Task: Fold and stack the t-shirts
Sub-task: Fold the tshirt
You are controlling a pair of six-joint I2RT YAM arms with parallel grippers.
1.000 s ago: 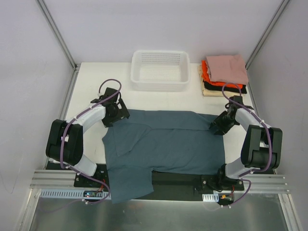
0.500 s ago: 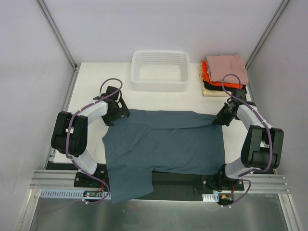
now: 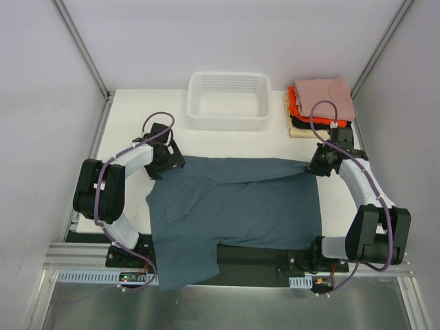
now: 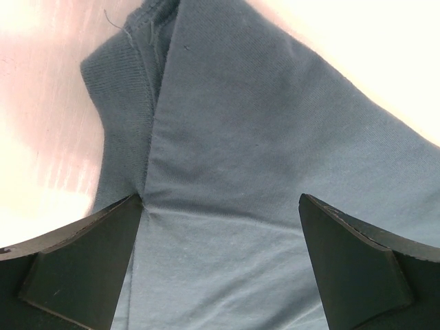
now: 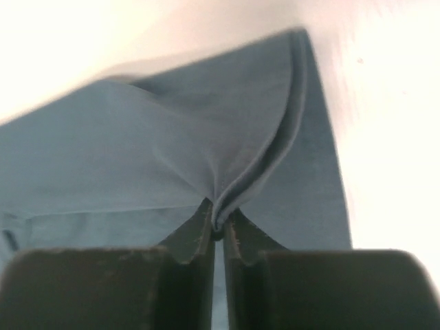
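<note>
A large slate blue-grey t-shirt (image 3: pixel 237 210) lies spread across the table, its near part hanging over the front edge. My left gripper (image 3: pixel 163 165) sits open over its far left corner, the cloth (image 4: pixel 227 172) lying between the wide-apart fingers (image 4: pixel 75 265). My right gripper (image 3: pixel 317 167) is shut on a pinched fold of the shirt's far right edge (image 5: pixel 275 158). A stack of folded t-shirts stands at the far right: dusty-pink (image 3: pixel 324 97) on top, then orange-red (image 3: pixel 297 105), black (image 3: pixel 302 124) and cream (image 3: pixel 297 132).
A white plastic mesh basket (image 3: pixel 229 100) stands at the far middle of the table. Metal frame posts rise at the far corners. The arm bases and a rail run along the near edge.
My right gripper has carried the shirt's far right edge up and slightly back, pulling the far hem straighter. My left gripper has stayed almost in place.
</note>
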